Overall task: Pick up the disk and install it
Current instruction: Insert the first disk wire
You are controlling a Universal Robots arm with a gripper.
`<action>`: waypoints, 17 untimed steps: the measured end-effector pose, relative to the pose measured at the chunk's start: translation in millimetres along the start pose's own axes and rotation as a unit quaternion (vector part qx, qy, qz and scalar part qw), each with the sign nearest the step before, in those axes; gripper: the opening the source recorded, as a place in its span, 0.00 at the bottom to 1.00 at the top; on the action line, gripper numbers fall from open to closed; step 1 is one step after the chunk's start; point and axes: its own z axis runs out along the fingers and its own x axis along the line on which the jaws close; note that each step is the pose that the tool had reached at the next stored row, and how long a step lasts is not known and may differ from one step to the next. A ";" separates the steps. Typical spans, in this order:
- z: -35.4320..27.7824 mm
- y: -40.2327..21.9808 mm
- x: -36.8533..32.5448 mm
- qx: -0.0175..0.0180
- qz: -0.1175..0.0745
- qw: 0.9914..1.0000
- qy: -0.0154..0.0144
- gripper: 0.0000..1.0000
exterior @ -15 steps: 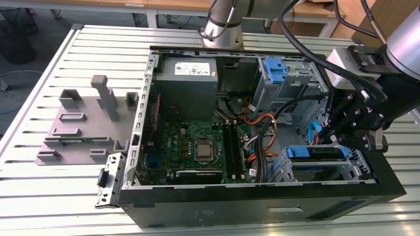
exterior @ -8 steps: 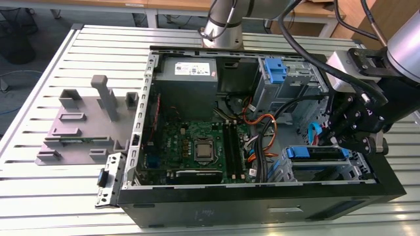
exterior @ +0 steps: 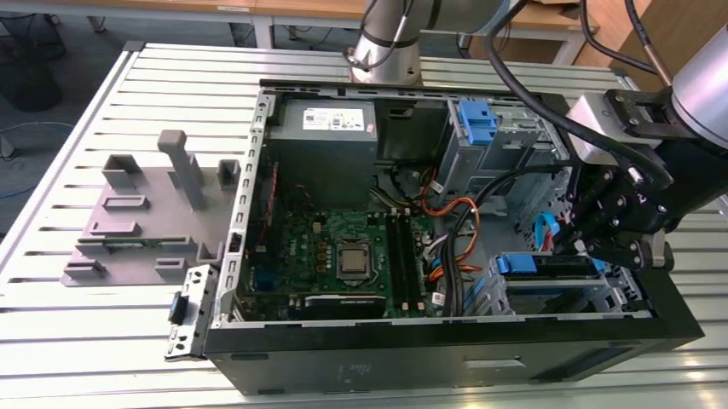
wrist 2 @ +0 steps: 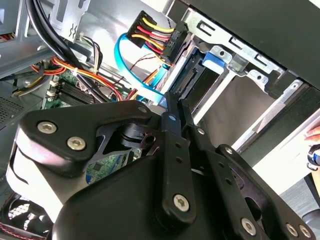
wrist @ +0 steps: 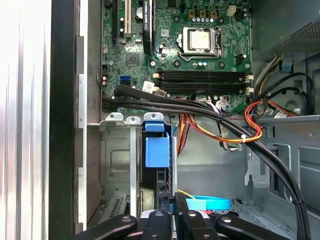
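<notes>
the jaws stand pressed together, seemingly empty, with the gripper (wrist: 173, 212) right behind the disk (wrist: 156, 152), which sits edge-on in the metal drive cage (wrist: 114, 165). the second wrist view adds a power connector (wrist 2: 152, 34) beside the bay. in the exterior view the arm (exterior: 637, 145) reaches down into the computer case (exterior: 455, 341).

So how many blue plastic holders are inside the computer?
2. One blue holder sits in a bay toward the exterior view's top. The second holder frames the disk in the cage beside the gripper. The cables may hide others.
</notes>
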 end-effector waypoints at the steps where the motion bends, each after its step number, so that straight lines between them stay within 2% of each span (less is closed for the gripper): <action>1: 0.2 0.0 0.3 0.000 0.000 1.000 0.000 0.16; 17: 4.3 0.1 3.5 0.000 0.000 1.000 0.000 0.16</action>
